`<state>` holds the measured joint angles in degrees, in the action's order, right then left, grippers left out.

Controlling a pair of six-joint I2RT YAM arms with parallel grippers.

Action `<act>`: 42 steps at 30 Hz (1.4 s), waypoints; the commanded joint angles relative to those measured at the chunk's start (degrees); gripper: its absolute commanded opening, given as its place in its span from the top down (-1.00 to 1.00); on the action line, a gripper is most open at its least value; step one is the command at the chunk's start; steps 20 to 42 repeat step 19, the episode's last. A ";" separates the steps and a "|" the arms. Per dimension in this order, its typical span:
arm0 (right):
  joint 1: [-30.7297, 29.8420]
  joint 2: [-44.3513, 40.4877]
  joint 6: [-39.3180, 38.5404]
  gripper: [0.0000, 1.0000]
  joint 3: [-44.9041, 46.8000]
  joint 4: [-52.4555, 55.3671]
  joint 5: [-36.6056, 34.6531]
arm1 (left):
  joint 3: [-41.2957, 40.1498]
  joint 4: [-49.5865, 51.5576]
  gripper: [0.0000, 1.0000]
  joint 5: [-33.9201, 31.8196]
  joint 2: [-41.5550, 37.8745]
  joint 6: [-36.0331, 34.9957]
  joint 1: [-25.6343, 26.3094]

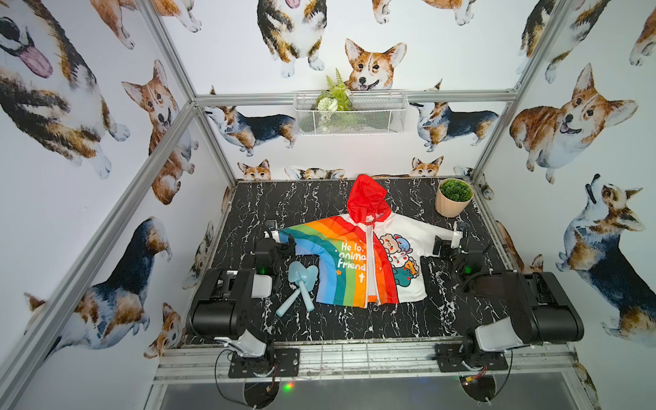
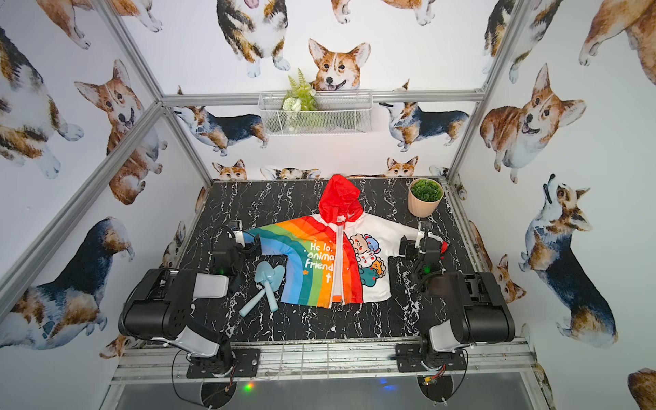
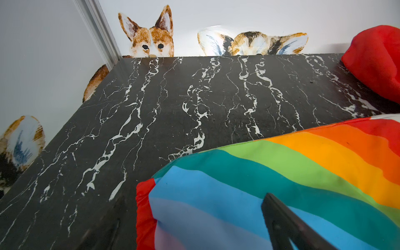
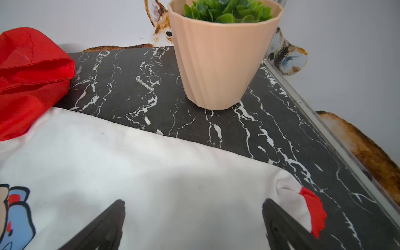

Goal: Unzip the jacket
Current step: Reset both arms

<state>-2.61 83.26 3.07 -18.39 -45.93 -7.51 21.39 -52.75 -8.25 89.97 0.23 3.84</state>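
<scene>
**Robot arms are readying to unzip a child's jacket.** The jacket (image 1: 340, 262) is lying flat, front up, in the middle of the black marbled worktop (image 1: 319, 330) in both top views. The left claw (image 3: 194, 198) is hanging wide open over the cuff end of the rainbow sleeve, at the left of the frame. The right claw (image 4: 194, 200) is hanging just as open over the white sleeve by its red cuff, at the right. Neither is gripping anything.

The hood (image 1: 365, 195) is pointing at the back wall, upper centre of the frame, and the hem is facing the arm bases, lower centre. The zip (image 1: 371, 262) is running along that hood-to-hem axis, leaning slightly off vertical, while the sleeves are spreading left and right across it. The slider is too small to pick out.

Both claws are sitting well apart from the zip and will probably need to come inward first. The step is likely calling for one claw to pin the thin cloth beside the zip. The other would pinch the pull and draw it straight along the zip line, so the fabric is not bunching or sliding.

Two blue toy spades (image 1: 298, 287) are lying just beside the rainbow half, possibly in the left arm's way. A potted plant (image 1: 454, 202) is standing at the upper right, well apart from the zip.
</scene>
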 commanded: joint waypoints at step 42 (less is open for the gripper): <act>-0.01 0.59 -0.26 -0.99 0.44 -4.34 0.54 | 0.12 -0.92 -1.00 1.02 -0.06 -1.27 0.73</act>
